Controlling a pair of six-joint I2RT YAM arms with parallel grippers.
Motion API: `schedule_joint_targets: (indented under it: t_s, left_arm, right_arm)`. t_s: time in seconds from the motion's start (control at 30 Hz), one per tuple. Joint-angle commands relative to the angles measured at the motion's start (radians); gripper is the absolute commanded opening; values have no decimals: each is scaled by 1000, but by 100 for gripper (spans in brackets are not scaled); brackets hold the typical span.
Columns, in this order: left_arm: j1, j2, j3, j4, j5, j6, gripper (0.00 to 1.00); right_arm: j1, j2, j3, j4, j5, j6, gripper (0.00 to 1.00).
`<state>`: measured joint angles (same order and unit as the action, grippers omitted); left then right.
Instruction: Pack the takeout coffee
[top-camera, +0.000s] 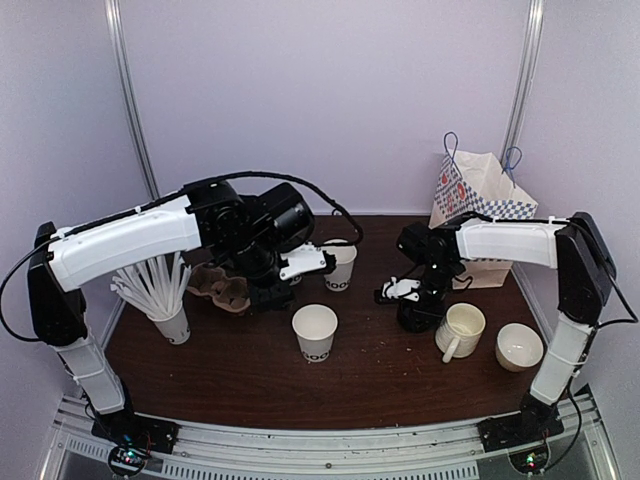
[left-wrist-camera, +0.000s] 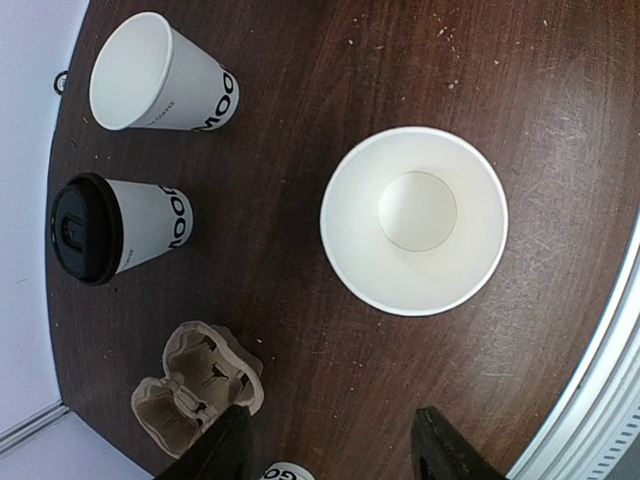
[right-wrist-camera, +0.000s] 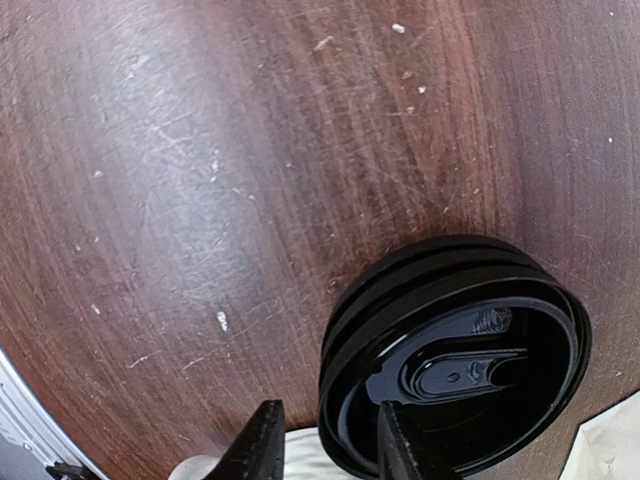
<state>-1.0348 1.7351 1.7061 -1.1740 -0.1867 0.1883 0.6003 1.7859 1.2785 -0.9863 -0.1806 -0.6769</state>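
Four MOO cups on the tabletop, one holding straws, all upright with their long axis vertical. The near open cup (top-camera: 315, 332) sits mid-table toward the near edge. The second open cup (top-camera: 342, 265) and the lidded cup (left-wrist-camera: 115, 230) stand further back.

The black lid stack (right-wrist-camera: 455, 355) is right of centre, between the near open cup and the mug (top-camera: 460, 330).

Right gripper (right-wrist-camera: 332, 420) is on the stack with its jaws part open. One finger is inside the top lid's rim and one outside. A gap shows on the outer side, so I read it as not pinched yet.

Left gripper (left-wrist-camera: 335, 455) hovers beside the near open cup, jaws apart and empty.

Key relation: both open cups lie to the left of the stack. The right arm is the one at the lids, so my guess is a leftward carry to the near cup.

Cardboard carrier (left-wrist-camera: 200, 388) sits toward the back left. Paper bag (top-camera: 480, 200) is in the back right corner.
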Motion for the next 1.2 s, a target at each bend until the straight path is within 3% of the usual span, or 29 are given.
schedule_joint_targets:
  t_s: [0.0,0.23,0.4,0.8,0.9,1.0,1.17]
  left_arm:
    - [9,-18,-14,34,16,-7,58]
    - [11,-26,-27,39,12,-6,58]
    - [15,-45,-41,55,12,-7,58]
    - [46,-61,-27,118,36,12,58]
    - [56,-96,-76,252,43,4,60]
    - [56,-172,-180,456,68,38,66]
    - [55,-381,-482,994,246,126,75]
  right_arm:
    - [8,17,16,33,45,0,33]
    - [13,35,23,31,53,3,26]
    - [15,26,43,8,60,20,14]
    - [10,-61,186,-168,-75,73,6]
    - [-16,-86,271,-209,-264,93,5]
    - [-61,-109,399,-221,-573,116,6]
    - [-100,-130,513,-120,-967,245,7]
